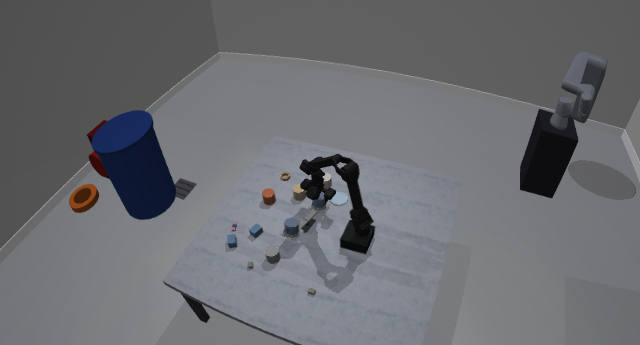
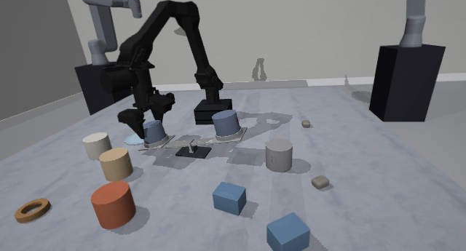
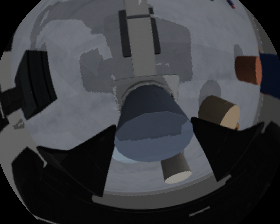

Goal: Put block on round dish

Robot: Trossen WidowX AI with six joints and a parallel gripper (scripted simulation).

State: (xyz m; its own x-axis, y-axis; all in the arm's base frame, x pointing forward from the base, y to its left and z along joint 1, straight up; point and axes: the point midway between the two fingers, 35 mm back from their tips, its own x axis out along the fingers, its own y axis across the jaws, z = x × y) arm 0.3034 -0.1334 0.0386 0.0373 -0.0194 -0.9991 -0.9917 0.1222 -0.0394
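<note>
The balance (image 1: pixel 309 219) (image 2: pixel 182 144) (image 3: pixel 142 50) is tilted. One blue-grey cup (image 1: pixel 318 203) (image 2: pixel 156 132) (image 3: pixel 153 137) stands on its lower end, and the other blue-grey cup (image 1: pixel 291 227) (image 2: pixel 226 124) stands on its raised end, outside the wrist view. My gripper (image 1: pixel 318 195) (image 2: pixel 150 128) (image 3: pixel 155 125) points down over the lower cup, open, with one finger on each side of it. In the wrist view gaps beside the cup are slim, and contact cannot be told. The pale blue round dish (image 1: pixel 339 199) (image 2: pixel 132 140) (image 3: pixel 125 156) lies close beside that cup. No block shows; what is under the cups is hidden.
Near the lower cup stand a white cylinder (image 1: pixel 327 180) (image 2: pixel 97 146) (image 3: pixel 176 167) and a tan cylinder (image 1: pixel 299 192) (image 2: pixel 116 164) (image 3: pixel 218 111). An orange-red cylinder (image 1: pixel 268 196) (image 2: pixel 113 205) (image 3: pixel 247 69), a grey cylinder (image 1: pixel 272 254) (image 2: pixel 279 155), blue blocks (image 1: pixel 256 230) (image 2: pixel 229 198) and small stones stand farther off.
</note>
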